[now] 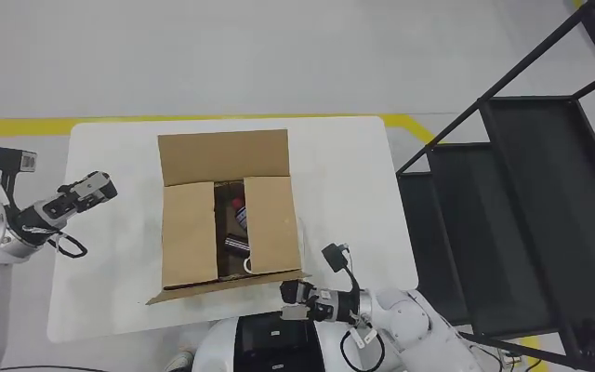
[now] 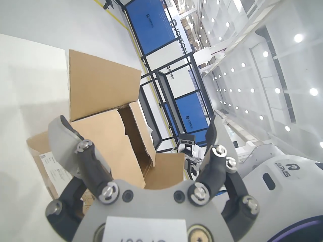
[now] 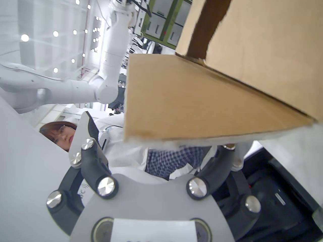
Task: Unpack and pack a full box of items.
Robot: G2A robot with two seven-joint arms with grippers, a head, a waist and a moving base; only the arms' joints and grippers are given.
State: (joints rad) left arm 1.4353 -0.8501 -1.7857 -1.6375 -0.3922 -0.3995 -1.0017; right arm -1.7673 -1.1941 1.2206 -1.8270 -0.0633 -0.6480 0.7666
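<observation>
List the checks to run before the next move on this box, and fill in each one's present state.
1. Left hand open and empty: ok.
2. Right hand open, at the near flap: ok.
3. Side flaps clear of the opening: not ok, both lie partly over it.
4. Far flap folded back: ok.
5. Items reachable through the gap: cannot tell, only a narrow strip shows.
6. Box fully on the table: ok.

brown box (image 1: 189, 232), white table (image 1: 344, 177), yellow floor line (image 1: 93, 123).
</observation>
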